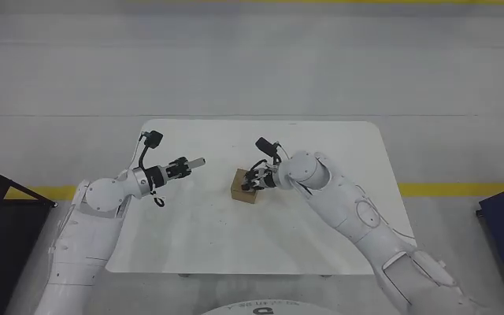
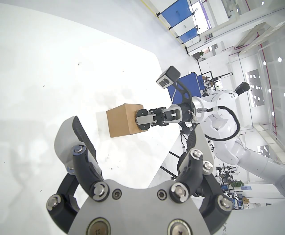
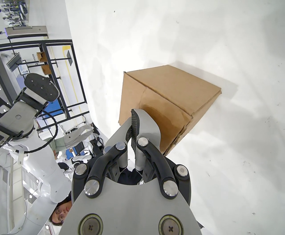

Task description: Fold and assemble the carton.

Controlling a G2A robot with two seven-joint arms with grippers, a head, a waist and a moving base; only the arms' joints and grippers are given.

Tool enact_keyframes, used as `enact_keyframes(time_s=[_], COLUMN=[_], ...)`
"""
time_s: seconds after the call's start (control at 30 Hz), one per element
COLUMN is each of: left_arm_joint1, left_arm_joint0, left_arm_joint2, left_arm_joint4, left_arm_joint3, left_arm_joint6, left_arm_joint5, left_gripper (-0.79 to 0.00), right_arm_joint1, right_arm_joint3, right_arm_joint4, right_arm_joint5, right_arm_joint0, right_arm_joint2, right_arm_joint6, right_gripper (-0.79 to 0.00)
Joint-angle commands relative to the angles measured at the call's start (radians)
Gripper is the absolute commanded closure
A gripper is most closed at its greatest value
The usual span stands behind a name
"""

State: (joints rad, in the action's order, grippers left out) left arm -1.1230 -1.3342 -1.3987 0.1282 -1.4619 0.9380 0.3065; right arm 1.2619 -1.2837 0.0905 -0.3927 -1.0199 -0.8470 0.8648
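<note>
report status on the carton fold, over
Left gripper open, off the carton, above the table. Right gripper shut, tips against the carton's top. Carton boxed up on the table. Nothing between left gripper and carton.

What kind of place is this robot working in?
Probably a robotics lab or factory test hall: a grey floor with a yellow line, blue partition panels and black metal racks behind, and one white work table.

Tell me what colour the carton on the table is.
The carton is plain brown cardboard with no pattern. It shows best in the right wrist view.
</note>
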Motion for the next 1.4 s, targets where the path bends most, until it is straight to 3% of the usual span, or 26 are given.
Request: enact_keyframes(time_s=[0.0, 0.3, 0.63, 0.77, 1.0, 1.23, 1.37], left_arm_joint1=[0.000, 0.000, 0.000, 0.000, 0.000, 0.000, 0.000], left_arm_joint0=[0.000, 0.000, 0.000, 0.000, 0.000, 0.000, 0.000], left_arm_joint2=[0.000, 0.000, 0.000, 0.000, 0.000, 0.000, 0.000], left_arm_joint4=[0.000, 0.000, 0.000, 0.000, 0.000, 0.000, 0.000], left_arm_joint3=[0.000, 0.000, 0.000, 0.000, 0.000, 0.000, 0.000], left_arm_joint6=[0.000, 0.000, 0.000, 0.000, 0.000, 0.000, 0.000], left_arm_joint5=[0.000, 0.000, 0.000, 0.000, 0.000, 0.000, 0.000], left_gripper=[-0.785, -0.785, -0.785, -0.785, -0.785, -0.785, -0.785], right_arm_joint1=[0.000, -0.019, -0.003, -0.024, -0.083, -0.059, -0.030], right_arm_joint3=[0.000, -0.072, 0.005, -0.020, -0.155, -0.004, 0.075], right_arm_joint4=[-0.004, 0.007, -0.003, -0.038, -0.055, -0.027, -0.043], right_arm_joint5=[0.008, 0.029, 0.003, 0.053, 0.131, -0.006, 0.004], right_arm_joint0=[0.002, -0.047, -0.001, -0.030, -0.190, -0.104, -0.032], right_arm_joint2=[-0.004, -0.051, -0.017, -0.108, -0.295, -0.196, -0.103], right_arm_joint6=[-0.007, -0.009, -0.007, -0.019, 0.030, 0.013, 0.038], right_gripper=[0.000, 0.000, 0.000, 0.000, 0.000, 0.000, 0.000])
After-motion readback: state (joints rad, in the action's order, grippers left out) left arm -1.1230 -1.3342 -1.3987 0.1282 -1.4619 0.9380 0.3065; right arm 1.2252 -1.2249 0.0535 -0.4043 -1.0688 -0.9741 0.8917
